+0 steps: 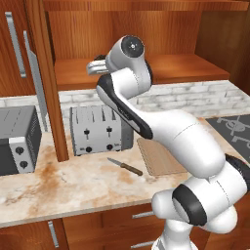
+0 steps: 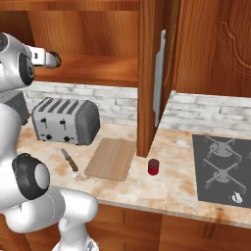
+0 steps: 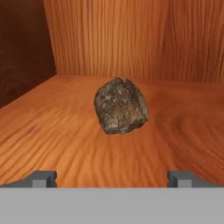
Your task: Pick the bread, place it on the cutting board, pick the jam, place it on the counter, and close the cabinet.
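Bread (image 3: 120, 106) alone on the cabinet (image 3: 65, 140) shelf (rear corner), before the open, empty end effector (image 3: 112, 178).

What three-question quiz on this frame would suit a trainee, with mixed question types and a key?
1. True or false: the bread already lies on the cutting board.
2. The jam stands: A) on the cabinet shelf; B) on the counter, beside the open cabinet door's lower edge; C) on the toaster.
3. Fill in: the gripper points at the bread with its jaws ____.

Key: 1 false, the bread sits on the cabinet shelf in front of the gripper; 2 B; 3 open, with nothing between them.
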Robot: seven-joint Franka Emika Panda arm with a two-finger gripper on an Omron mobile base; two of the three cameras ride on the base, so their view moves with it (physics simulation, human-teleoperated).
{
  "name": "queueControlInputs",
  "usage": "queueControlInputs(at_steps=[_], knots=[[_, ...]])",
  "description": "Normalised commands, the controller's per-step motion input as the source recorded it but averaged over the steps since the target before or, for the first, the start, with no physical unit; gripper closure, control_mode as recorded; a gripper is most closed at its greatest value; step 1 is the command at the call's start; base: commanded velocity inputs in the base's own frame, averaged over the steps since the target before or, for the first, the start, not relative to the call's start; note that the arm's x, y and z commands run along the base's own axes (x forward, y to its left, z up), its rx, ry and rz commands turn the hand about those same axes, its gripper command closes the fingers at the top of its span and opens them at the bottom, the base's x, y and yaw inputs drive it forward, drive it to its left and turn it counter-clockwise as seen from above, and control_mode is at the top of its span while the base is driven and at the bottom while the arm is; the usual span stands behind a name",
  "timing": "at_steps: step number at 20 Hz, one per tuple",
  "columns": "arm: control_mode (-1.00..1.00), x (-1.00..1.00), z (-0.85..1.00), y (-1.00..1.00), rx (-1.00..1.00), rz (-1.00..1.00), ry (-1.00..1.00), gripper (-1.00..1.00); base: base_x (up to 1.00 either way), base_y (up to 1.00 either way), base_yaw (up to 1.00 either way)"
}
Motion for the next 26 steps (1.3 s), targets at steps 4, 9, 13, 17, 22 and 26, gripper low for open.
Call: queueControlInputs(at_steps=[4, 9, 13, 17, 22, 26], knots=[[-1.00, 0.40, 0.00, 0.06, 0.00, 0.00, 0.00, -1.00, 0.00, 0.00, 0.00], [-1.00, 0.37, 0.00, 0.00, 0.00, 0.00, 0.00, -1.00, 0.00, 0.00, 0.00], [-1.00, 0.34, -0.03, 0.00, 0.00, 0.00, 0.00, -1.00, 0.00, 0.00, 0.00], [-1.00, 0.35, -0.05, 0.00, 0.00, 0.00, 0.00, -1.00, 0.00, 0.00, 0.00], [-1.00, 0.34, -0.05, 0.01, 0.00, 0.00, 0.00, -1.00, 0.00, 0.00, 0.00], [-1.00, 0.30, -0.08, 0.07, 0.00, 0.00, 0.00, -1.00, 0.00, 0.00, 0.00]])
